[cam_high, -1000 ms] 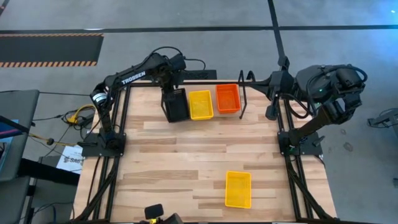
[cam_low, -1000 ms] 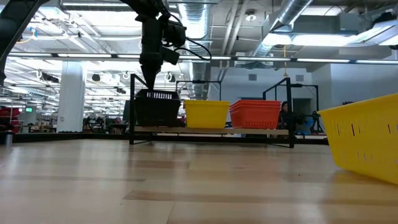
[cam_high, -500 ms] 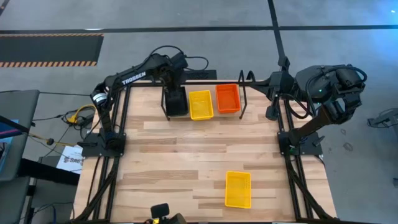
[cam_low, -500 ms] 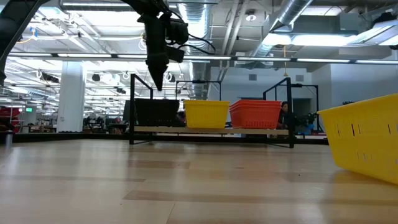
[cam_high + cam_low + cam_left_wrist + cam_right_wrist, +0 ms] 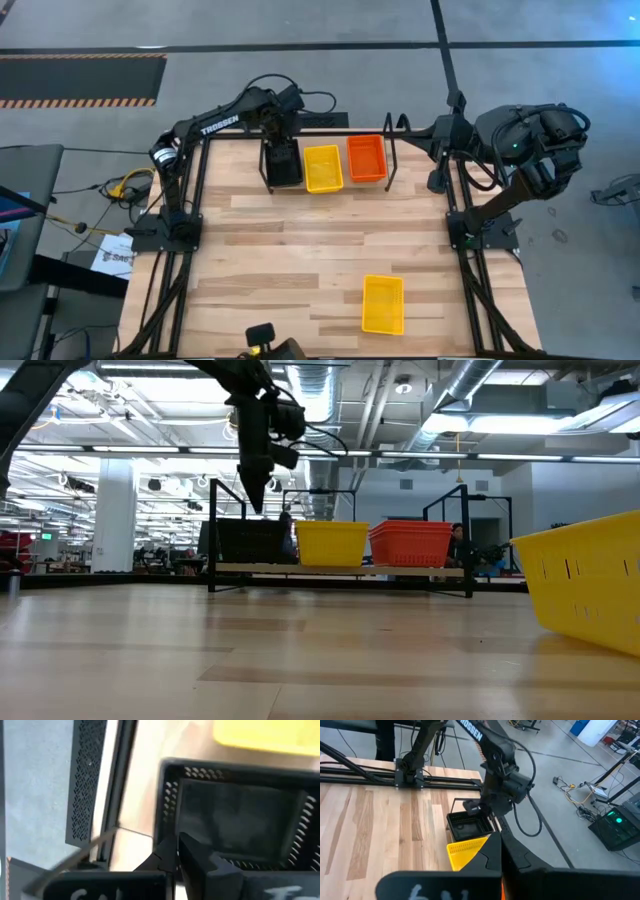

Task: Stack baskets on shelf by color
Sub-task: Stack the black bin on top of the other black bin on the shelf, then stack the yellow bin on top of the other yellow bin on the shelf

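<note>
"TROSSEN" arm's left claw (image 5: pixel 256 506) (pinched shut, empty) hovers over the black basket (image 5: pixel 283 165) at the shelf's (image 5: pixel 389 150) left end.

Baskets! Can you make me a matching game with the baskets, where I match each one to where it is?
Things:
1. black basket
2. red-orange basket
3. yellow basket on the shelf
4. lone yellow basket

Places:
A. middle of the shelf
B. alone on the table, near its front edge
C. shelf end under the left gripper
D. shelf end nearer the right arm

Pairs: 1-C, 2-D, 3-A, 4-B
</note>
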Robot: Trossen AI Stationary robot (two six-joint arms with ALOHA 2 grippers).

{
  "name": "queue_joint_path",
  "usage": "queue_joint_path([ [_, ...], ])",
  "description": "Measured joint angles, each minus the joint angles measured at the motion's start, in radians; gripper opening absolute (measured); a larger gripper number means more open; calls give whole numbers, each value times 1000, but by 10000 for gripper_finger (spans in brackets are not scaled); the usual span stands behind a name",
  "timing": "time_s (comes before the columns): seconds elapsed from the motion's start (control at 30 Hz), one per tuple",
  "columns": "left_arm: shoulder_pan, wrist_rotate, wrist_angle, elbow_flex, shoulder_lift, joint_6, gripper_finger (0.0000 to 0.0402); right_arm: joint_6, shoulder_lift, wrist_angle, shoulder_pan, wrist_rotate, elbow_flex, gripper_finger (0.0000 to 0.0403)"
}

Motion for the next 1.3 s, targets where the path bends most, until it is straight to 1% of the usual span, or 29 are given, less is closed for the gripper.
queue_joint_path([
  [0.07,-4,1,22,0,20,-9,7,0,0,1,0,0,0,8],
  [0.17,-18,-24,37,0,62,11,21,5,0,2,4,0,0,8],
  [0.3,-33,-125,51,2,103,24,39,8,0,1,4,0,0,8],
  [0.4,-36,-159,42,1,131,40,45,8,0,1,4,0,0,8],
  [0.53,-39,-154,56,2,153,47,45,8,0,2,4,0,0,8],
  [0.67,-55,-116,73,1,158,48,45,7,0,1,4,0,0,8],
  [0.8,-82,-147,62,18,154,36,42,2,0,0,4,1,0,8],
  [0.97,-113,-155,10,96,150,15,24,0,0,-2,4,1,0,8],
  [1.1,-137,-170,-67,206,150,-11,8,6,-1,-34,3,1,0,8],
  [1.17,-148,-169,-130,275,150,-40,2,40,-5,-70,1,1,0,8],
  [1.3,-183,-169,-255,432,150,-109,1,174,-7,-181,-16,2,0,8],
])
